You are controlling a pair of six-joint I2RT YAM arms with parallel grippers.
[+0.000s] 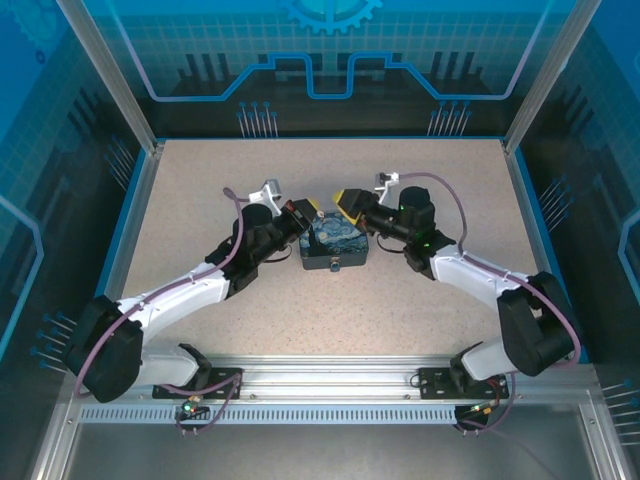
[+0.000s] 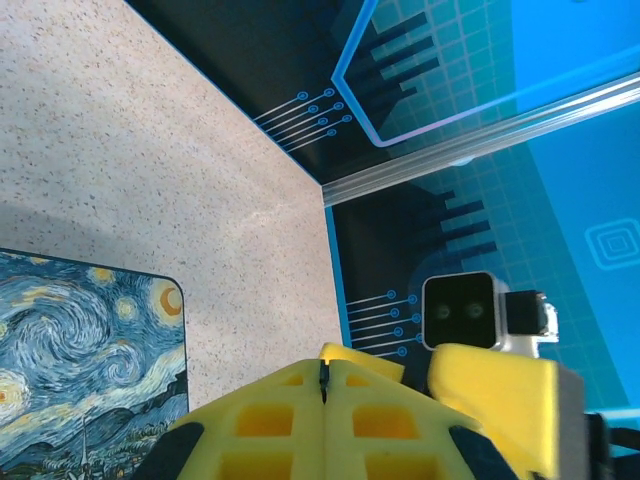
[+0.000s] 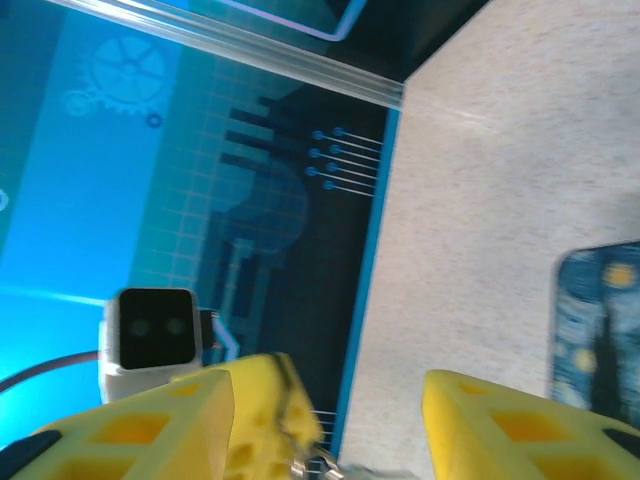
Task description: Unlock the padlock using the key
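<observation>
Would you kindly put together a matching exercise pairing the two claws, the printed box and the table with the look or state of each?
Column one:
1. left claw
2. right claw
3. box
4. table

Column two:
A. speckled beige surface
B. yellow fingers pressed together
C. blue swirl print on top
D. yellow fingers standing apart

Right pairs: 1-B, 2-D, 3-C, 4-A.
</observation>
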